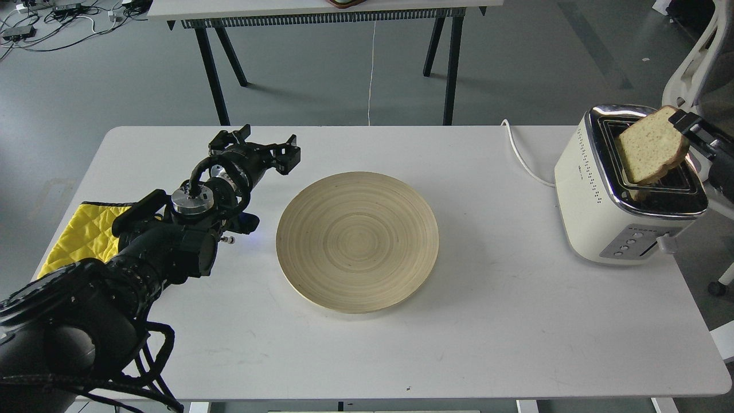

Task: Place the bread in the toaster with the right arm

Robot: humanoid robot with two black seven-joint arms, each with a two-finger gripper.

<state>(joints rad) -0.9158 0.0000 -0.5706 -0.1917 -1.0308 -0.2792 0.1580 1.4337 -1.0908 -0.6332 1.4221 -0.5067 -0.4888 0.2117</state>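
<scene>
Slice of pale tan bread [651, 146] with brown crust, tilted over cream-white toaster [608, 201], lower corner dipping into a dark slot, upper edge pinched by right gripper [685, 123]. Toaster at table's right end, chrome top shining, buttons on front, white cord trailing from its back left side.

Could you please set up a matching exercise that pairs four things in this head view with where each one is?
Things:
1. bread
2. toaster
3. wooden plate
4. yellow cloth

Places:
A. middle of the table
B. left edge of the table, partly under the left arm
C. right end of the table
D. tilted over a toaster slot, held by the right gripper

Pairs: 1-D, 2-C, 3-A, 4-B
</scene>
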